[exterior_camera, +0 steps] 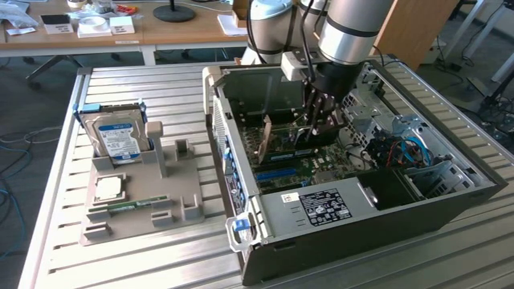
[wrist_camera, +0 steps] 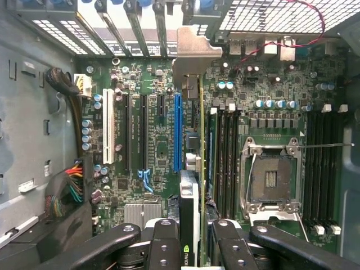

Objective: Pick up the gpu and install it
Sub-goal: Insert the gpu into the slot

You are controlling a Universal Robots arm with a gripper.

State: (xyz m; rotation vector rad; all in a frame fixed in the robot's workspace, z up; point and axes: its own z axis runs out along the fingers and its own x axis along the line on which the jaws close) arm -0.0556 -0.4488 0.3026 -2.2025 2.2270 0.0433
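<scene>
Gripper (wrist_camera: 194,244) clamps gpu (wrist_camera: 189,205) between blue slot (wrist_camera: 178,132) and memory slots (wrist_camera: 225,160)

Table (exterior_camera: 161,84): bare ribbed metal slats, brushed, dull sheen.
Computer case (exterior_camera: 449,205): dark matt shell outside, plain grey sheet metal inside.
Circuit board (wrist_camera: 157,140) inside the case: glossy green, with a smooth shiny blue plastic slot (wrist_camera: 178,132).
Graphics card (wrist_camera: 190,197), seen edge on inside the case: thin tan board edge, pale smooth cover, dull grey metal bracket.
Hand (wrist_camera: 192,230): black, matt, smooth links.
Arm (exterior_camera: 353,30) above the case: satin silver metal.
Beside the case: holder (exterior_camera: 189,180) in matt grey-beige plastic, and a hard drive (exterior_camera: 117,135) in bright metal with a glossy blue label.
</scene>
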